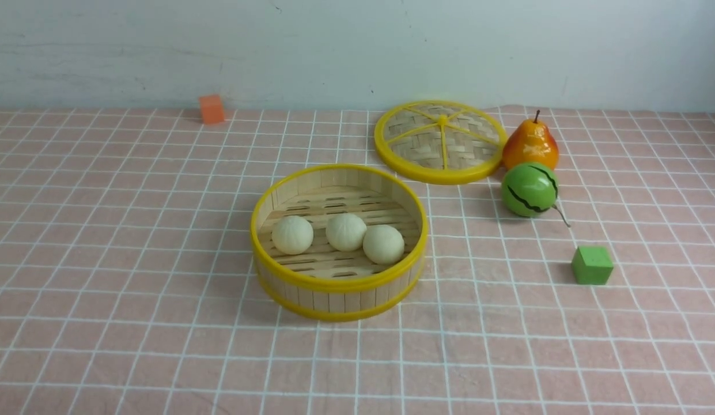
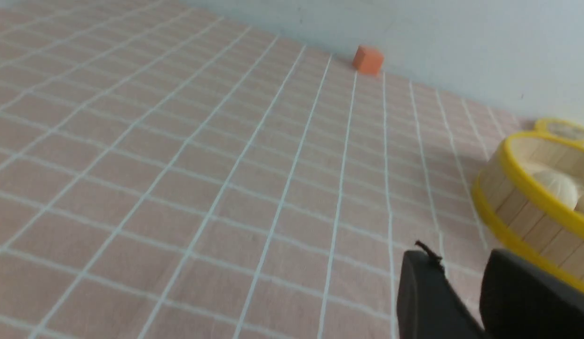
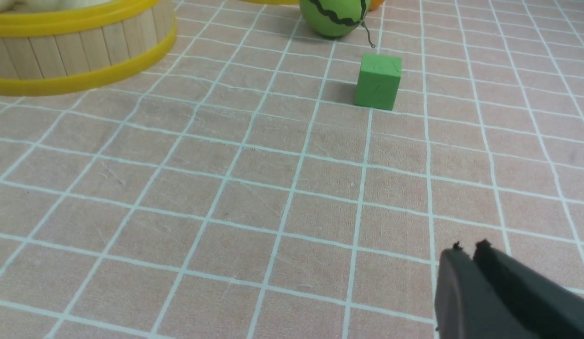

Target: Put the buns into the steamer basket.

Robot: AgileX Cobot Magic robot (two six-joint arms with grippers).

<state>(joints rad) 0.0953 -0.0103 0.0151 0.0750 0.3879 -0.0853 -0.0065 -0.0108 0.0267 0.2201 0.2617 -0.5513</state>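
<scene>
Three cream-white buns [image 1: 292, 234] [image 1: 345, 231] [image 1: 383, 244] lie side by side on the slatted floor of the steamer basket [image 1: 334, 282], a round bamboo basket with yellow rims at the table's middle. Neither arm shows in the front view. In the left wrist view my left gripper [image 2: 461, 256] hangs over the cloth beside the basket wall [image 2: 522, 188], its fingers apart with nothing between them. A bun [image 2: 557, 186] peeks over the rim there. In the right wrist view my right gripper [image 3: 468, 248] is shut and empty, over bare cloth, well short of the basket [image 3: 75, 52].
The woven lid [image 1: 441, 141] lies flat behind the basket to the right. A pear [image 1: 530, 144], a green striped ball [image 1: 529, 189] and a green cube [image 1: 591, 265] stand on the right. An orange cube [image 1: 211, 109] sits by the back wall.
</scene>
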